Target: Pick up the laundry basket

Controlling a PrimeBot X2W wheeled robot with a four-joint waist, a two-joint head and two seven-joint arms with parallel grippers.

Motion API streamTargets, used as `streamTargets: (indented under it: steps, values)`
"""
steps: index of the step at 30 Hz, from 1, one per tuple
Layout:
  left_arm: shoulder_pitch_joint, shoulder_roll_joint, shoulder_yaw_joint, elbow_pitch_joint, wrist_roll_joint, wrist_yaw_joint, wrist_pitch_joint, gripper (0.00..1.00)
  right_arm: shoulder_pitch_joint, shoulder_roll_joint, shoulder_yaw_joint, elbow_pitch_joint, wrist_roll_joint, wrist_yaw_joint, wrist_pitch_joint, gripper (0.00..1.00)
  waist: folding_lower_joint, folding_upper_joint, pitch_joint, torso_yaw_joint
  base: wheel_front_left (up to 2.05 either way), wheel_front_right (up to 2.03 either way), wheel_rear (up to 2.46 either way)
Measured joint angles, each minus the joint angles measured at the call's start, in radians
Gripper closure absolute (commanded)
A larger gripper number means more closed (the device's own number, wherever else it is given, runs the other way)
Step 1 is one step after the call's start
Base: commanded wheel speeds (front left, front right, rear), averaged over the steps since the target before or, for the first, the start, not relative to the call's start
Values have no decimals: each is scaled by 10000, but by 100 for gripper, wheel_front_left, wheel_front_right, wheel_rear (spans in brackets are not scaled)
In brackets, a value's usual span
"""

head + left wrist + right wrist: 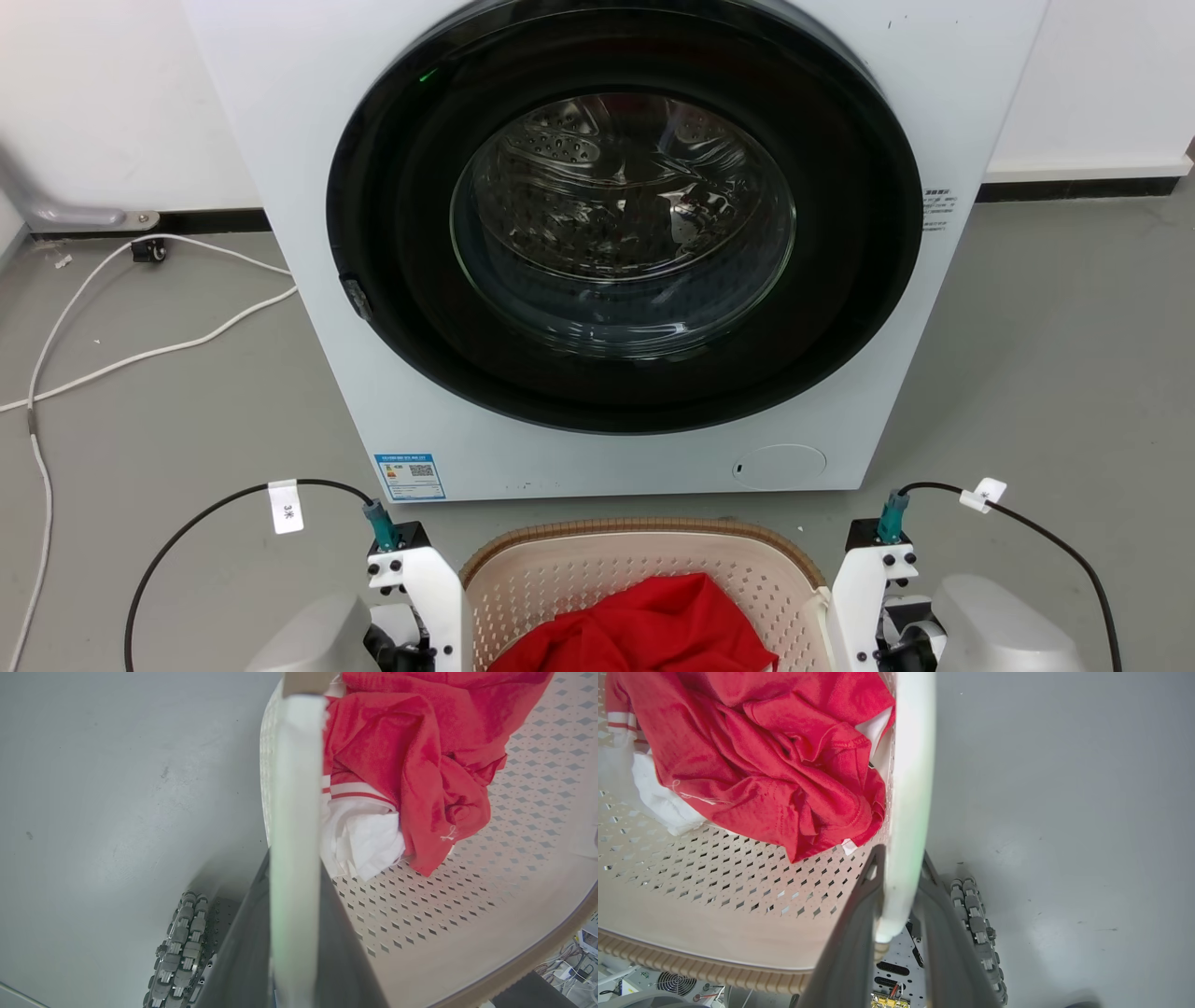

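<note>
Left jaws clenched on the left handle (294,788), right jaws clenched on the right handle (910,765) — each white bar runs between my two dark fingers, pinched from both sides. The handles belong to the laundry basket (644,528), which sits between my wrists, just in front of the washing machine (299,140). Can't tell if it's off the floor (1055,355) yet.

Risks:
- The bars look smooth, so they could slide through the pinch under load.
- If the arms rise unevenly the basket tilts, and the red garment (653,625) and white cloth (369,840) shift or spill.
- Any forward swing and the rim hits the washer front — it's near.

Count: 1 basket, 2 handles, 1 red garment, 1 white cloth (could be the same garment), 1 washer with its door closed, 1 white cable (187,345) on the floor.
</note>
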Motion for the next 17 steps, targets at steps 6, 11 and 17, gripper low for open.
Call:
streamTargets:
  steps: [6, 11, 17]
  values:
    - [-26, 4, 0, 8, -65, -2, -79, 100, -68, 0, -52, -2, -75, 0, 31, 100, 0, 0, 31, -3, 0, 0, 0]
    - [-42, 6, 2, 13, -81, -2, -157, 100, -223, 0, -71, -2, -157, 0, 111, 100, 1, 0, 60, -23, 0, 0, 0]
    - [-43, 2, 0, 21, -98, -2, -163, 100, -246, -2, -128, -4, -215, 0, 221, 100, 0, 0, 70, -33, 0, 0, 0]
